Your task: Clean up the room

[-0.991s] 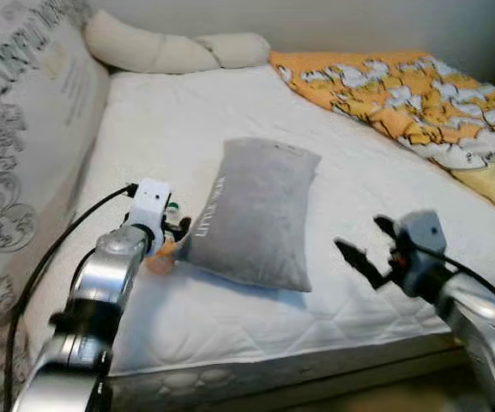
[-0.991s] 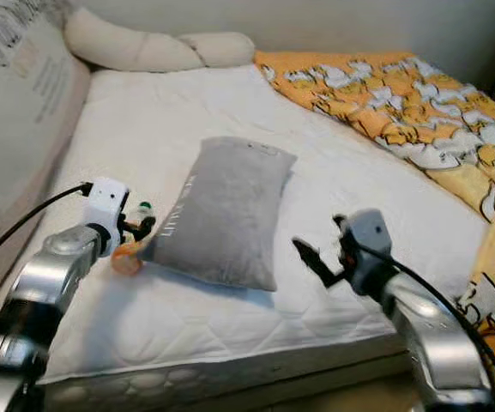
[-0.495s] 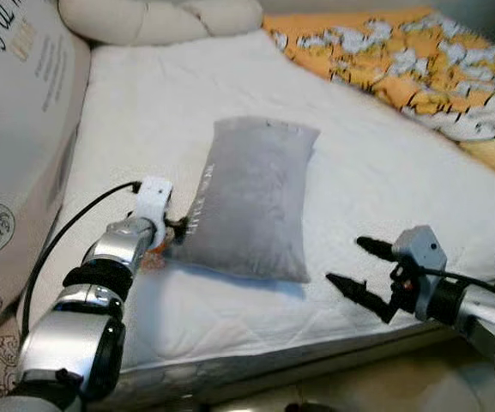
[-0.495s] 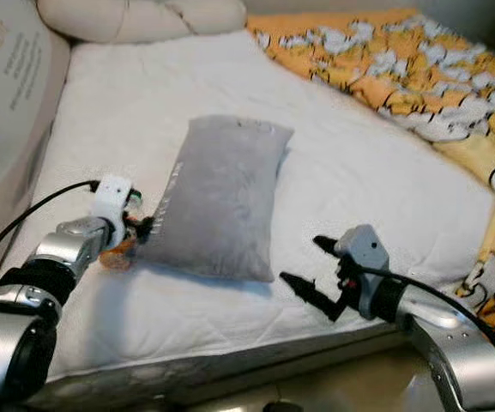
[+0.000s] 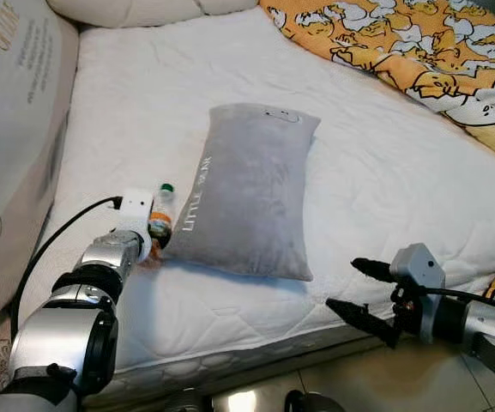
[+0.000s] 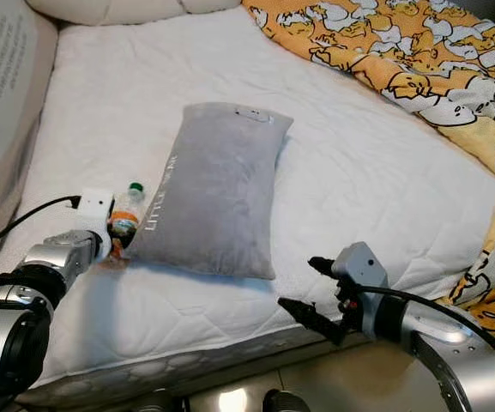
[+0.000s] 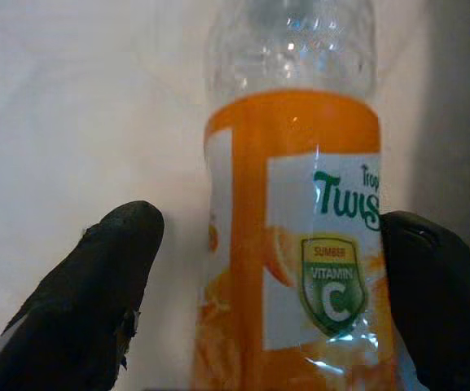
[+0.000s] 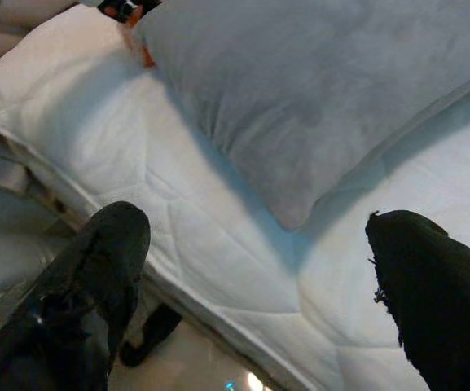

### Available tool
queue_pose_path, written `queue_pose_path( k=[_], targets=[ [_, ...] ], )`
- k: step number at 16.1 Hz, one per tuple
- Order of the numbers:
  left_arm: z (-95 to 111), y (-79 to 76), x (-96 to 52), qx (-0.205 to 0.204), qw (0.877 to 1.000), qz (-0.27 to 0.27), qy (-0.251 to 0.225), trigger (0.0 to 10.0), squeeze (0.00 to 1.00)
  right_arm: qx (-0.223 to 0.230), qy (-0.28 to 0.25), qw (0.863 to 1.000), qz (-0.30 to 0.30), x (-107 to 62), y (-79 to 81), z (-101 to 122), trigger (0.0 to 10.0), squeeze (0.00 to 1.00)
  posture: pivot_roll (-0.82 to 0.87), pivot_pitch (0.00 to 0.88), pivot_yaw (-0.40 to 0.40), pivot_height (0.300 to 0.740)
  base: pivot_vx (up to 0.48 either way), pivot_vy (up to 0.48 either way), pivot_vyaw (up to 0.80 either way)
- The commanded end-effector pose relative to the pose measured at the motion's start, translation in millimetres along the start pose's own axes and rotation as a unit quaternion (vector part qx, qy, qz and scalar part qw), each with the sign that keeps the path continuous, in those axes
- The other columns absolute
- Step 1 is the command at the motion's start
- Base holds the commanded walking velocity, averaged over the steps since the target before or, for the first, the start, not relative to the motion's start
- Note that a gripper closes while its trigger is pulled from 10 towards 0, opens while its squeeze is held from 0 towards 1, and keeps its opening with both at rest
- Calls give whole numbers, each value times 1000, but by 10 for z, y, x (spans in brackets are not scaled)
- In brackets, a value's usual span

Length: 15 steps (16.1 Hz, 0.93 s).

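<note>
Since a second ago the head camera has tipped further down toward the bed, and the right claw (image 5: 360, 287) has dropped from above the mattress to the level of its near edge; the bottle, earlier half hidden behind the left wrist, now shows its green cap. Now the orange drink bottle (image 5: 160, 224) lies on the white mattress (image 5: 384, 184), tucked against the left long edge of the grey pillow (image 5: 251, 202), which rests lengthwise near the middle of the bed. At the bottle sits the left claw (image 7: 279, 285), and in the left wrist view its two black fingers (image 7: 96, 301) flank the orange-labelled body, one on each side; one pad seems to touch the label, the other stands just off it, so a firm grip cannot be confirmed. Out at the bed's near edge the right claw hangs with its fingers spread wide and nothing between them, pointing toward the pillow's near corner. An orange blanket printed with yellow cartoon figures (image 5: 419, 51) covers the far right of the bed.
</note>
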<state>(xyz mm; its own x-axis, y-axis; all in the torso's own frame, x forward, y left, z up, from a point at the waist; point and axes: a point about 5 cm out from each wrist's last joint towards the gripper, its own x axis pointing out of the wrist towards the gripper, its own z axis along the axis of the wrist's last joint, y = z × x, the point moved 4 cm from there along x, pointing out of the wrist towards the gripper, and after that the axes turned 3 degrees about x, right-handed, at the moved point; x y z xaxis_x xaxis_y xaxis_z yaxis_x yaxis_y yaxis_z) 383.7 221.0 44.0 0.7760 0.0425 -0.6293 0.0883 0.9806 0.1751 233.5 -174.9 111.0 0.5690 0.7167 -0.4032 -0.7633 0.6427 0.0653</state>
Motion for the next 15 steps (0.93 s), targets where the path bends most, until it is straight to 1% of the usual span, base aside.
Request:
queue_pose_path(
  k=[1, 2, 3, 4, 6, 7, 9, 10, 12, 13, 14, 15],
  targets=[
    [-79, -7, 4, 1, 1000, -1, 21, 10000, 0, 5, 1, 1000, 25, 7, 60, -10, 10000, 0, -114, 179, 29, 740, 0, 0, 0],
    [-108, 14, 3, -5, 1000, 3, 24, 6196, 0, 6, -4, 999, 48, 21, 117, 6, 10000, 0, -112, 175, 28, 740, 0, 0, 0],
    [-115, 28, 2, -8, 1000, 5, 23, 353, 0, 4, -9, 998, 67, 30, 171, 28, 10000, 0, -110, 173, 27, 740, 0, 0, 0],
    [-113, 43, -1, -10, 1000, 5, 22, 0, 0, -5, -16, 996, 87, 32, 239, 65, 10000, 0, -109, 171, 27, 740, 0, 0, 0],
    [-106, 63, -4, -12, 1000, 6, 18, 0, 0, -11, -25, 994, 109, 53, 304, 94, 10000, 0, -107, 165, 26, 740, 0, 0, 0],
    [-106, 77, -6, -13, 1000, 8, 17, 0, 0, -12, -34, 993, 112, 113, 270, 78, 10000, 0, -105, 160, 27, 740, 0, 0, 0],
    [-112, 87, -7, -13, 1000, 9, 17, 0, 0, -8, -40, 993, 115, 151, 256, 88, 10000, 0, -103, 154, 28, 740, 0, 0, 0],
    [-129, 100, -8, -16, 1000, 10, 18, 0, 0, -6, -44, 992, 119, 206, 262, 125, 10000, 0, -96, 145, 30, 740, 0, 0, 0],
    [-143, 122, -12, -21, 1000, 11, 18, 0, 0, -13, -39, 992, 116, 203, 247, 112, 10000, 0, -88, 136, 32, 740, 0, 0, 0],
    [-158, 146, -17, -23, 999, 13, 18, 0, 0, -5, -40, 992, 120, 202, 247, 102, 10000, 0, -83, 129, 33, 740, 0, 0, 0],
    [-173, 202, -27, -29, 999, 18, 14, 0, 0, 6, -53, 992, 114, 237, 224, 125, 10000, 0, -74, 118, 36, 740, 0, 0, 0],
    [-170, 259, -38, -32, 999, 26, 9, 0, 0, 4, -62, 993, 105, 267, 207, 150, 10000, 0, -67, 104, 39, 740, 0, 0, 0]
  ],
)
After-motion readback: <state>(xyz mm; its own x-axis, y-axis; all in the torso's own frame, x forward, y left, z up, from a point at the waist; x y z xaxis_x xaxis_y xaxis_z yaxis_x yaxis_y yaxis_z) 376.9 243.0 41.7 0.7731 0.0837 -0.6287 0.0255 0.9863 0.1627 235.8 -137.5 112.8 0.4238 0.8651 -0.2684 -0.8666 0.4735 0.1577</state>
